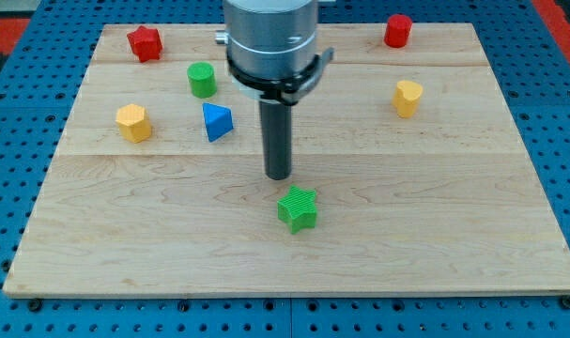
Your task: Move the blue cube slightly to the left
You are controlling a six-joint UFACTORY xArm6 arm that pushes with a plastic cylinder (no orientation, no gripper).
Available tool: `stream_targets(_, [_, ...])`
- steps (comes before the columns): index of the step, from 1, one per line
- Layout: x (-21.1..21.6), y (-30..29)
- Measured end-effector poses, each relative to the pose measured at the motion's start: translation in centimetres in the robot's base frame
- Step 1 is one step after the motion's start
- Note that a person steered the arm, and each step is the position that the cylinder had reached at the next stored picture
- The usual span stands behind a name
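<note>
No blue cube shows in the camera view; the arm's wide grey body (270,42) hides part of the board's top middle. The only blue block in sight is a blue triangular block (216,122), left of centre. My tip (279,176) rests on the board near the middle. It is to the right of and a little below the blue triangular block, apart from it. It is just above the green star (298,208) and touches neither block.
A red star (145,43) lies at the top left, a green cylinder (202,80) below it, and a yellow hexagonal block (133,123) at the left. A red cylinder (397,30) and a yellow block (408,98) lie at the right. The wooden board (435,235) sits on blue pegboard.
</note>
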State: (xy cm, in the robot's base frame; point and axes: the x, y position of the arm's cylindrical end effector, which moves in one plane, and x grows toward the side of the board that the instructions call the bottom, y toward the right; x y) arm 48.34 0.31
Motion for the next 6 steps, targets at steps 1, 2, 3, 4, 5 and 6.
stream_targets(1, [4.6,1.7])
stream_targets(2, [2.7,-1.1])
stream_targets(3, [-4.3,0.1])
stream_targets(4, [-12.5,1.0])
stream_targets(5, [-16.1,0.2])
stream_targets(6, [-20.7,-0.8])
